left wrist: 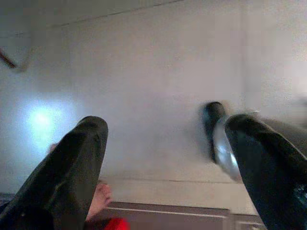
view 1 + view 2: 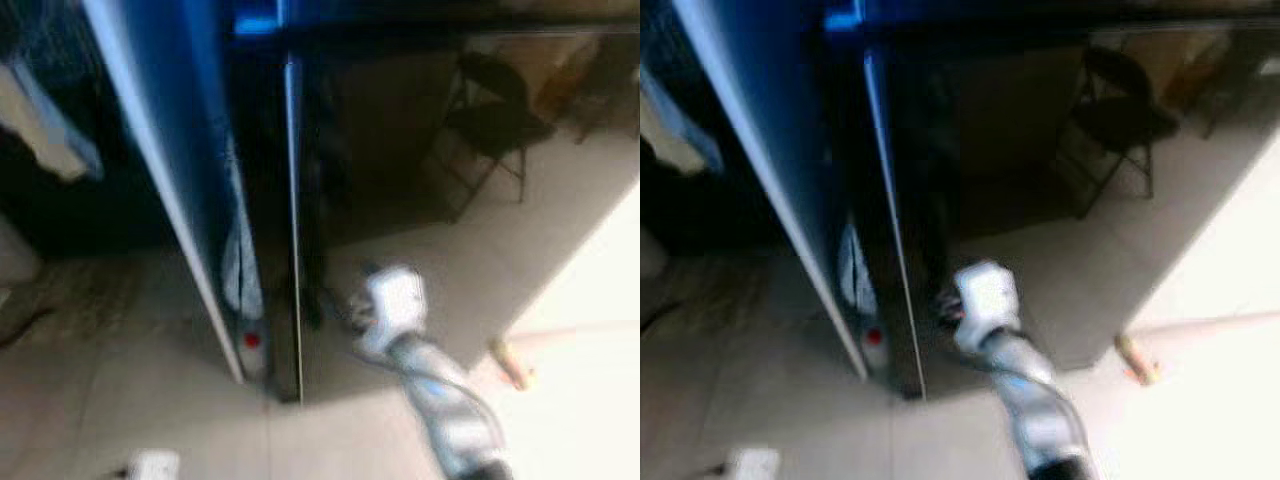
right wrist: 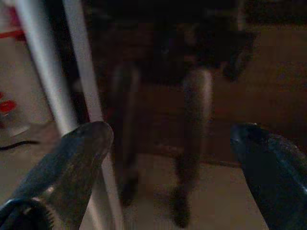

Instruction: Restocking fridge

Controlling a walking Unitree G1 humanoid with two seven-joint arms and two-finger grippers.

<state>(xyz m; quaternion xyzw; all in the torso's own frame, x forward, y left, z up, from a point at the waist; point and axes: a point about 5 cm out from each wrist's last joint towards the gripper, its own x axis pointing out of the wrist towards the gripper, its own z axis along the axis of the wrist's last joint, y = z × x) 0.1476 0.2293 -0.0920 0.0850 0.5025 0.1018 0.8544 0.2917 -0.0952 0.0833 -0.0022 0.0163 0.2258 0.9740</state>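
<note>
Right gripper [image 3: 168,143] reaching forward on the silver arm [image 2: 440,395], fingers [image 3: 72,163] spread wide apart, gripping nothing. Hanging just short of the fridge's [image 2: 380,150] glossy black front, beside the pale vertical edge strip [image 2: 293,220] of the closed door. Blurred reflections showing in that dark panel: a folding chair [image 2: 490,120] and pale floor tiles [image 2: 130,400].

Fridge standing directly ahead, tall and dark. Upright panel standing to its left, blue-tinted with a light metallic edge. Something white with a small red spot [image 2: 251,340] sitting low in the gap between the panel and the fridge; too blurred for telling what.

Left gripper [image 1: 163,158] pointing at bare grey floor, fingers likewise wide open and empty.
</note>
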